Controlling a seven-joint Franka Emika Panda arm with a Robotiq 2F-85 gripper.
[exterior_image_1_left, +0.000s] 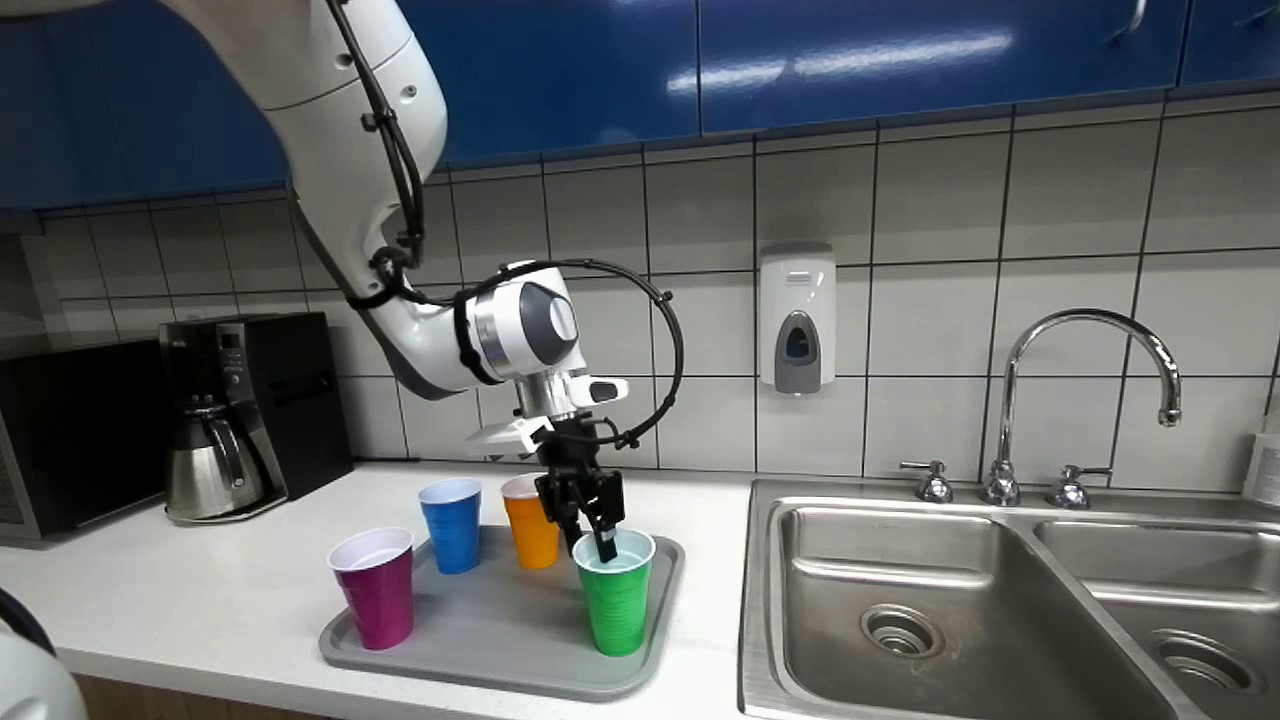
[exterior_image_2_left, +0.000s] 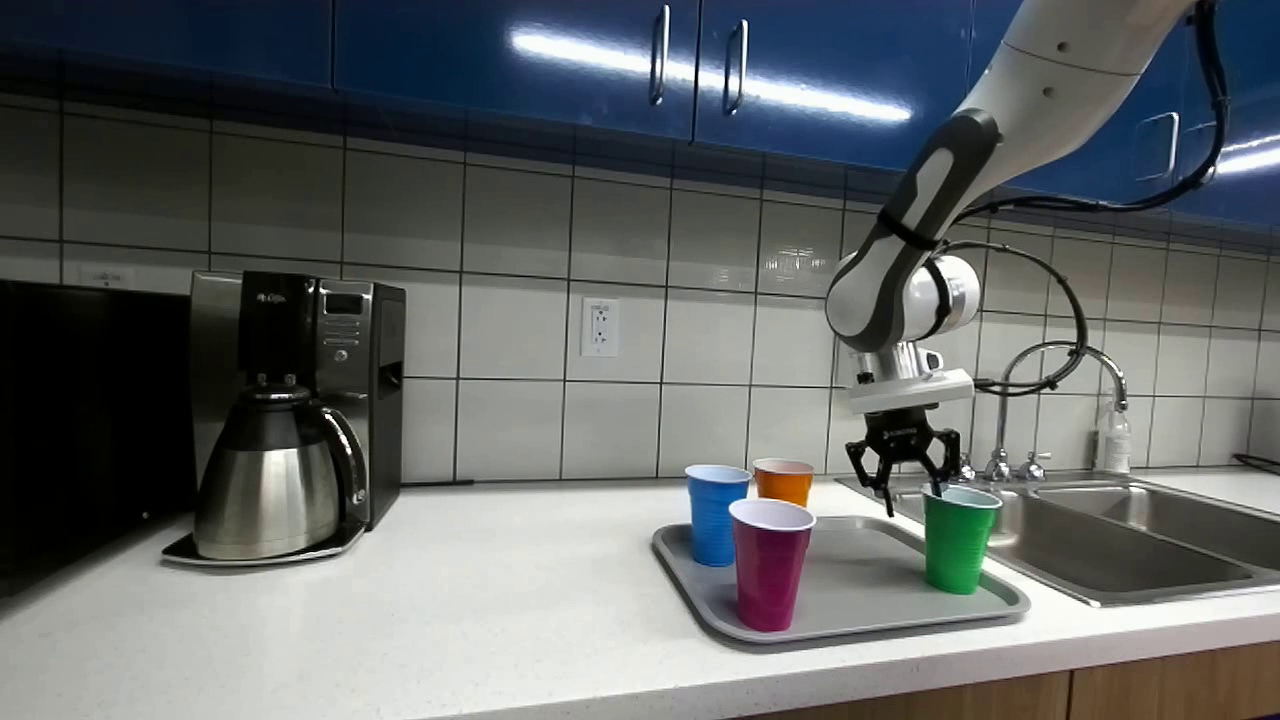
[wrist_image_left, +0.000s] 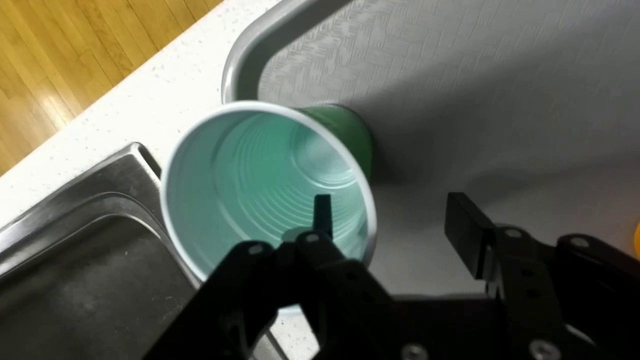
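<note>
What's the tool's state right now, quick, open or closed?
Tool: open, holding nothing; one finger inside the green cup, the other outside it.

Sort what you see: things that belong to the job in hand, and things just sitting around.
Seemingly in the job:
green cup
gripper, open, one finger inside that cup

Apparently just around:
purple cup
blue cup
orange cup
gray tray, under all four cups
coffee maker
wall dispenser
sink
faucet
</note>
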